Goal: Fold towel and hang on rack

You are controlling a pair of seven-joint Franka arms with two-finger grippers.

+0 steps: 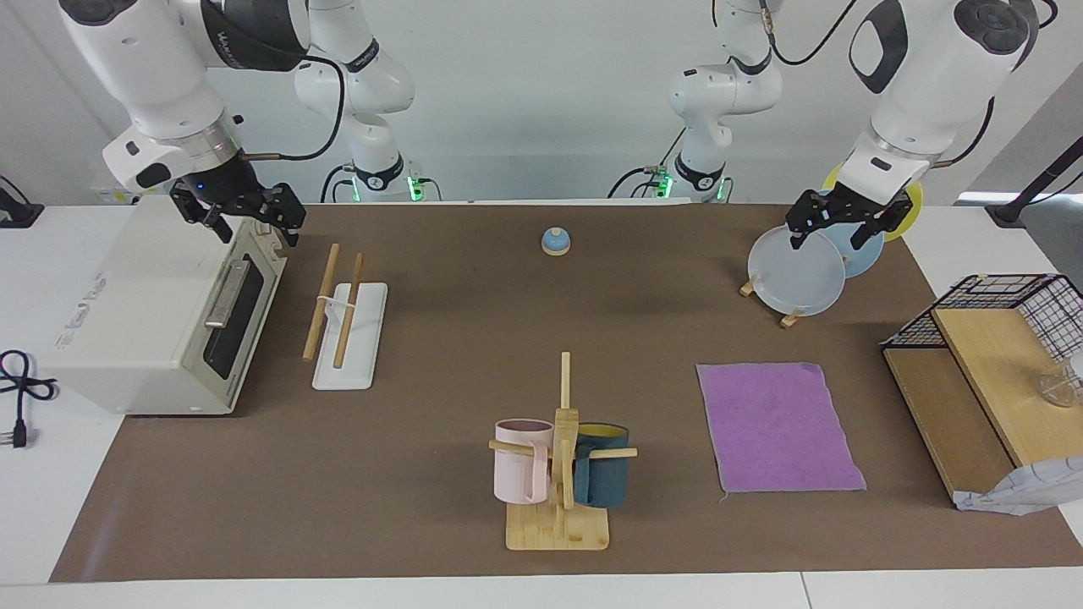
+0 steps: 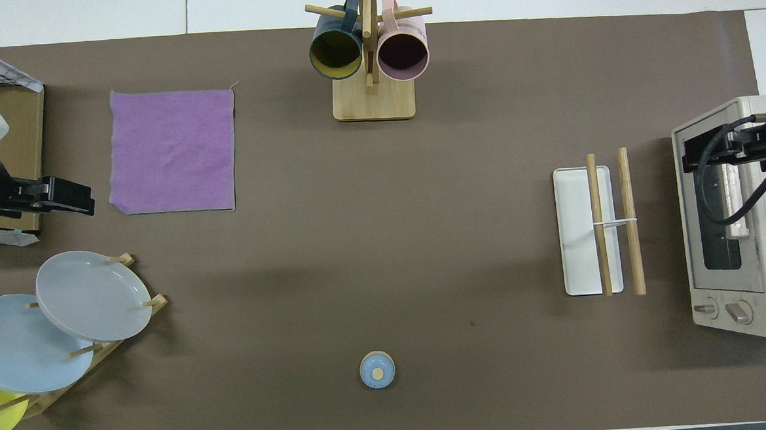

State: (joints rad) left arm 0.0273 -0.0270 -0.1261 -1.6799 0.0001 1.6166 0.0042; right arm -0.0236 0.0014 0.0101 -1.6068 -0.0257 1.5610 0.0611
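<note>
The purple towel (image 1: 774, 427) (image 2: 171, 151) lies flat and unfolded on the brown mat, toward the left arm's end of the table. The rack (image 1: 347, 321) (image 2: 603, 229) has two wooden dowels on a white base. It stands beside the toaster oven toward the right arm's end, with nothing on it. My left gripper (image 1: 833, 233) (image 2: 84, 201) hangs open in the air over the table near the plate stand, holding nothing. Above the oven's top, my right gripper (image 1: 254, 222) (image 2: 704, 152) is raised, open and empty.
A toaster oven (image 1: 161, 313) (image 2: 727, 223) sits at the right arm's end. A plate stand (image 1: 804, 266) (image 2: 89, 302) stands nearer to the robots than the towel. A mug tree (image 1: 558, 474) (image 2: 369, 52) holds two mugs. A small blue knob (image 1: 555, 242) (image 2: 377, 370) and a wooden shelf with a wire basket (image 1: 998, 355) are also here.
</note>
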